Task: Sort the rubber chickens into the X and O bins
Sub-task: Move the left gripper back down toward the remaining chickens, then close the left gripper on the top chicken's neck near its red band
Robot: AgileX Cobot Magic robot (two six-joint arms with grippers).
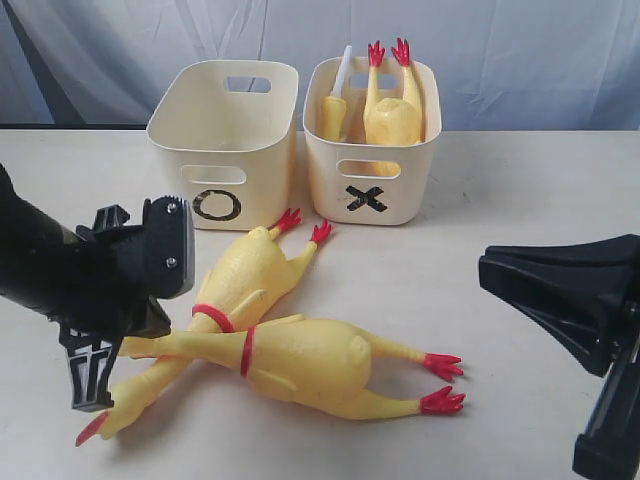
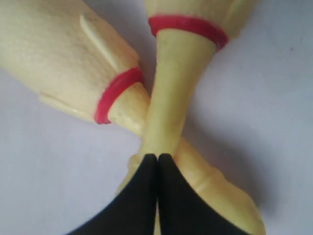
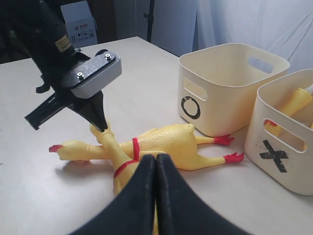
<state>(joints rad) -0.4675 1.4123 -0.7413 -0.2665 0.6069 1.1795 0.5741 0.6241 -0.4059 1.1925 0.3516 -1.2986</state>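
Jaws of the left gripper (image 2: 157, 157) stood fully closed, tip against tip, gripping nothing. The tips sat at the spot where two necks crossed, near the left edge of the table (image 1: 530, 190). Both toys lay flat there. The rear rubber chicken (image 1: 255, 280) pointed its feet at the O bin (image 1: 250, 175), and the front rubber chicken (image 1: 310, 360) pointed its feet toward the right edge. The O bin, at the far edge, showed no contents from this angle. The X bin (image 1: 400, 195), just beside it on the right, held a stowed chicken (image 1: 392, 118) feet-up. The right gripper (image 3: 155, 159) hung well apart at the right edge, jaws likewise closed and empty.

Procedure, as judged: closed jaws cannot take a neck. Open them first, straddle only the upper neck clear of the crossing, then close firmly. Rubber yields, so a shallow pinch may slip. Lift straight up to avoid dragging the other chicken.
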